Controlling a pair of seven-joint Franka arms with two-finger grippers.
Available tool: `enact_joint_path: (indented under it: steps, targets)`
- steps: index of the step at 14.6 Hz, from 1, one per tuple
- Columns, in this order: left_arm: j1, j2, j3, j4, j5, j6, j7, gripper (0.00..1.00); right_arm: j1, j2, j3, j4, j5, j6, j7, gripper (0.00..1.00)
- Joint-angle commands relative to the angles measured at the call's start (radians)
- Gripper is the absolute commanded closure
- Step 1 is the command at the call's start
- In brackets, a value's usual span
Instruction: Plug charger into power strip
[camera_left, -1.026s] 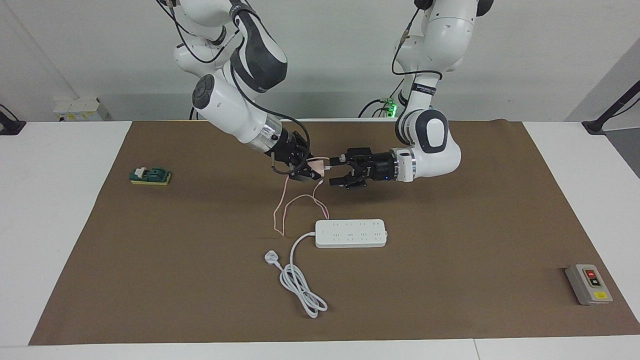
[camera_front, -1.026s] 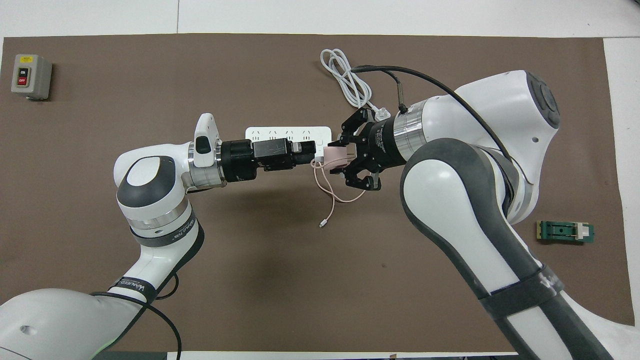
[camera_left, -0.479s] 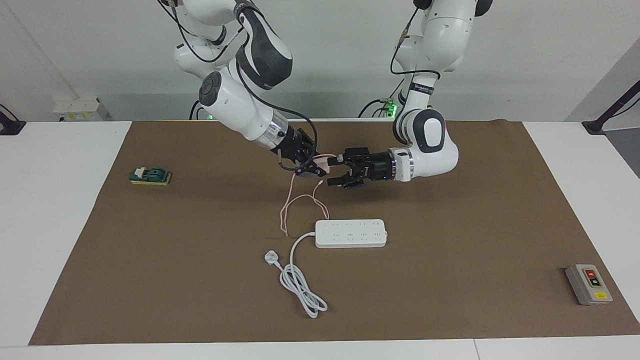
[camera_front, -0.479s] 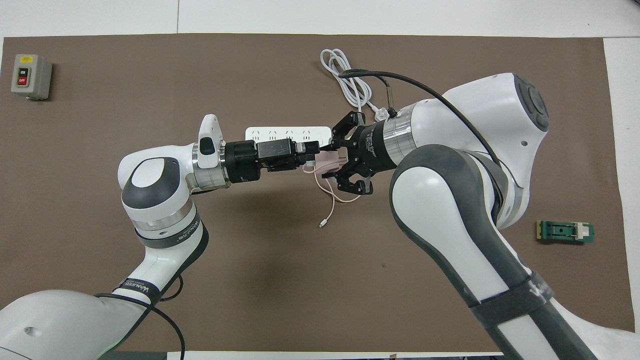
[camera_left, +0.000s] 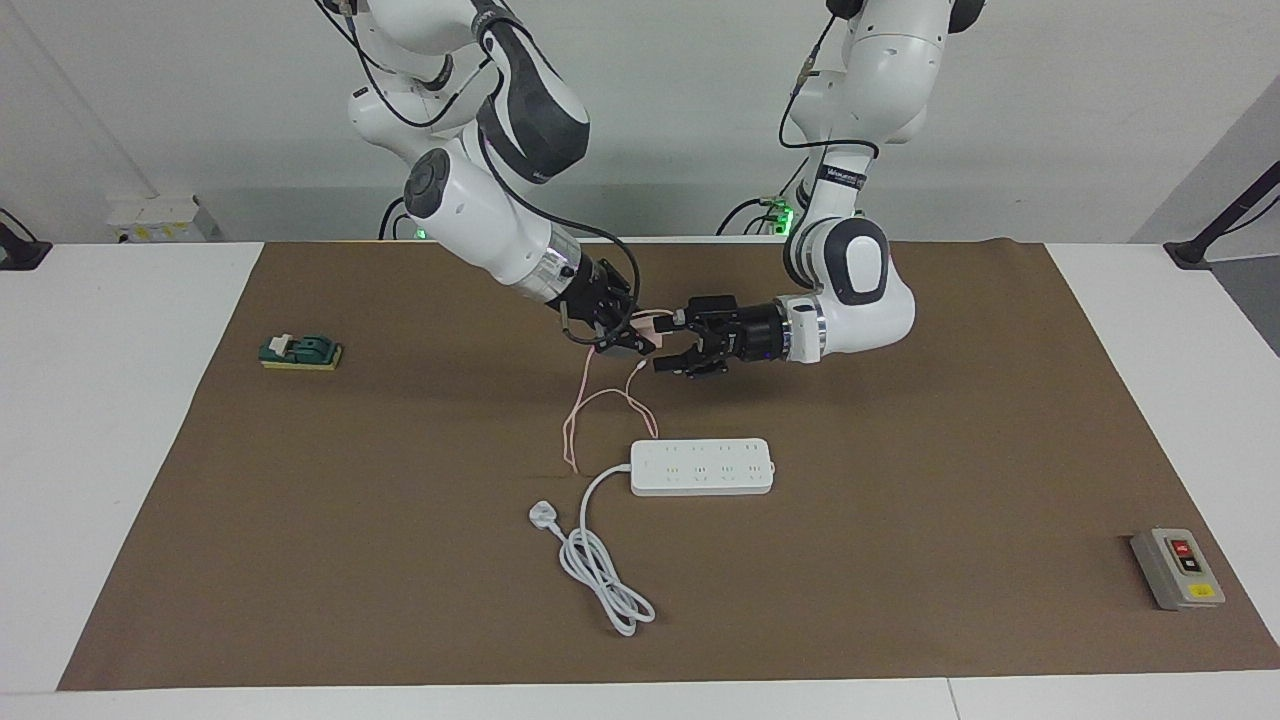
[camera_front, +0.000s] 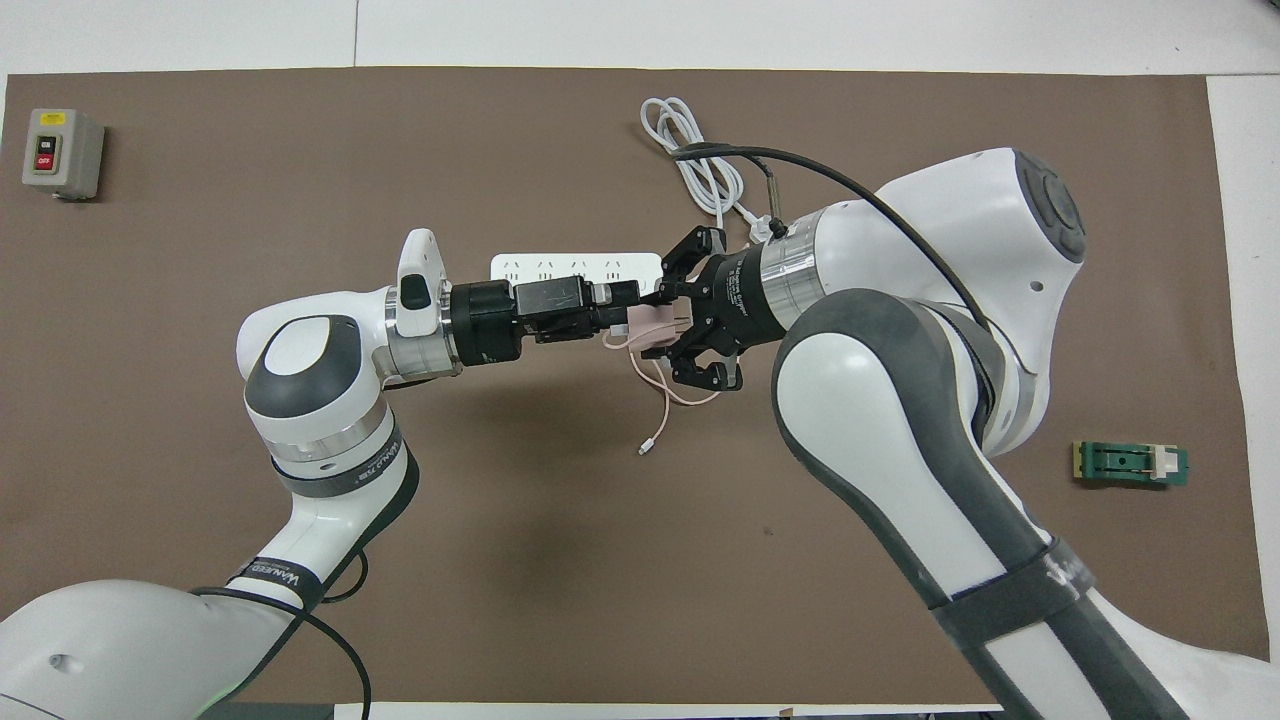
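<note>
Now we hold the charger (camera_left: 648, 325) in our closed right gripper (camera_left: 630, 338), raised over the desk (camera_left: 900, 480) near the power strip (camera_left: 702, 467); our left gripper (camera_left: 680, 345), spread wide, is right beside the charger, so a handover looks imminent.

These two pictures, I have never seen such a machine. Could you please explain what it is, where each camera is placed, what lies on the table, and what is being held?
It is two robot arms at a table. One camera faces them from across the table; the other looks down from above their own end.

The right gripper is shut on the charger, a pale-pink cube held up in the air, its thin cable hanging to the mat. The left gripper is open, right beside the charger.

On the brown mat lie the power strip with its coiled white cord, a grey button box and a small green block.
</note>
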Motion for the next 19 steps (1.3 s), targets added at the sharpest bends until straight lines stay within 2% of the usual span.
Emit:
enact_joint_path:
  steps: [1,10,19]
  targets:
    - [-0.022,-0.014,0.012,-0.02,-0.028,0.024,0.021,0.02,-0.002,0.001,0.003,0.001,0.027,0.015,0.013,1.0]
    - [-0.03,-0.019,0.012,-0.035,-0.028,0.023,0.038,0.26,-0.004,0.002,0.003,0.004,0.045,0.015,0.013,1.0]
    - [-0.028,-0.031,0.011,-0.067,-0.029,0.009,0.065,0.26,-0.007,0.002,0.003,0.004,0.053,0.015,0.012,1.0]
